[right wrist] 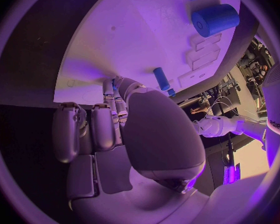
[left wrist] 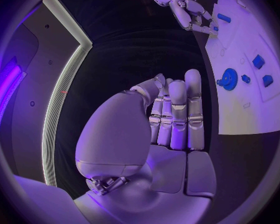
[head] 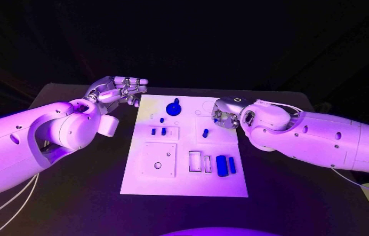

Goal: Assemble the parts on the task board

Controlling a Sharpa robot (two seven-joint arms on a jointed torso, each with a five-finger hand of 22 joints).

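On the near part of the task board, two loose parts lie side by side to the right of a pair of open rectangular slots: a thick blue cylinder and, touching or just beside it, a thinner blue bar. Neither looks seated, so I judge both are still to be placed. To their left sits a white square plate with a hole.

Further back, two small blue pegs stand in a framed recess, probably already in, and a short blue pin lies near the right hand. That hand hangs low over the board's right side with its fingers curled downward by the pin; whether they pinch anything I cannot tell.

At the far end a blue gear sits on the board, apparently on its post. The left hand hovers off the board's far left corner, over the dark worktop, fingers straight, together and holding nothing.

Most of the work seems left. Nothing blocks the near parts.
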